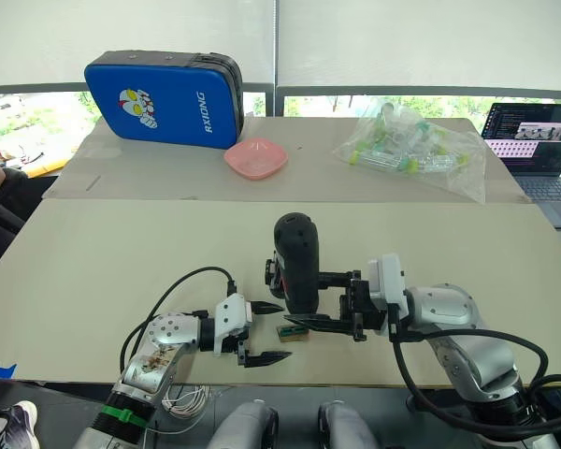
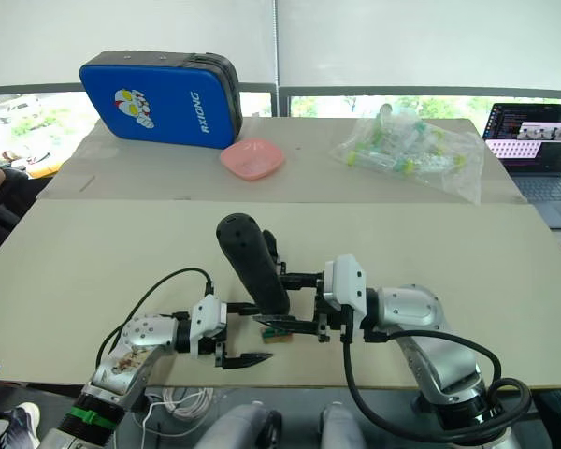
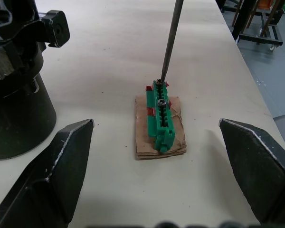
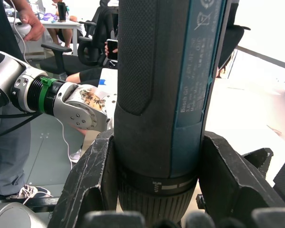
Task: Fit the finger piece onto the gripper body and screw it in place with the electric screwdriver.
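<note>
The screwdriver (image 2: 253,264) was a thick black cylinder with a textured grip, a blue label panel and a ribbed collar near the bit end, rounded on top. The right pincer (image 2: 294,304) was clamped on it, one finger on each side of the barrel, holding it nearly upright and leaning a little toward the robot's left. Its thin metal bit (image 3: 170,40) came down onto a screw head at the far end of a green holder (image 3: 160,115), a small ridged plastic strip with red tabs along both sides and a second screw seated midway. The holder lay on a brown card (image 3: 160,127) on the counter (image 1: 93,271), directly under the right pincer and just ahead of the left pincer (image 1: 264,331).

The left pincer stood wide apart and held nothing, its two black fingers (image 3: 52,175) flanking the holder with bare counter on either side.

Far beyond both pincers, on a second counter, lay a blue case (image 1: 164,97), a pink dish (image 1: 255,157) and a clear bag (image 1: 413,147) of tubes; a laptop (image 1: 538,140) sat at the far right. The near edge ran just behind both wrists, with open surface stretching left, right and forward.
</note>
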You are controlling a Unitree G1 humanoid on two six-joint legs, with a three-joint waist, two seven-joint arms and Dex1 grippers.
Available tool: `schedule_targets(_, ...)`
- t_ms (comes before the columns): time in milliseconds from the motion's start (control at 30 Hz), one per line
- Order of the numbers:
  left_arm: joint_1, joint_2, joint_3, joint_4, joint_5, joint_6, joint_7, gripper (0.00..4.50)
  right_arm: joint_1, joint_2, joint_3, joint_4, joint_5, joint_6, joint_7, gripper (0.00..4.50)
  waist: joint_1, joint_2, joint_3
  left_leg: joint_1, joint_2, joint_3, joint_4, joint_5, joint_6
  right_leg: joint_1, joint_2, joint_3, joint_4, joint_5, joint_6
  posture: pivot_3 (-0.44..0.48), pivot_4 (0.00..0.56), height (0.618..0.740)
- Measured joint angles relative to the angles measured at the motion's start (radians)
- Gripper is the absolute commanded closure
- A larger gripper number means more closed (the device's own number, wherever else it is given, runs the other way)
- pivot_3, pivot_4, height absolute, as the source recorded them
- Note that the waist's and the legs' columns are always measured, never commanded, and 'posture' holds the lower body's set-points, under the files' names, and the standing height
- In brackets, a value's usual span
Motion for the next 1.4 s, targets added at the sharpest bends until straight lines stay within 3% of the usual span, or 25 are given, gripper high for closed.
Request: schedule_targets(1400,-0.004,0.0,0.0,-0.01,0.0,0.032,0.001,0.0,-0.002,-0.013,0.0,0.011,0.032,0.011,0.007,2.54,0.001,0.0,0.0,0.0,0.0,0.0,0.0,0.0,0.0,0.0,0.0,0.0,0.0,0.0,0.0,0.0,0.15,0.74)
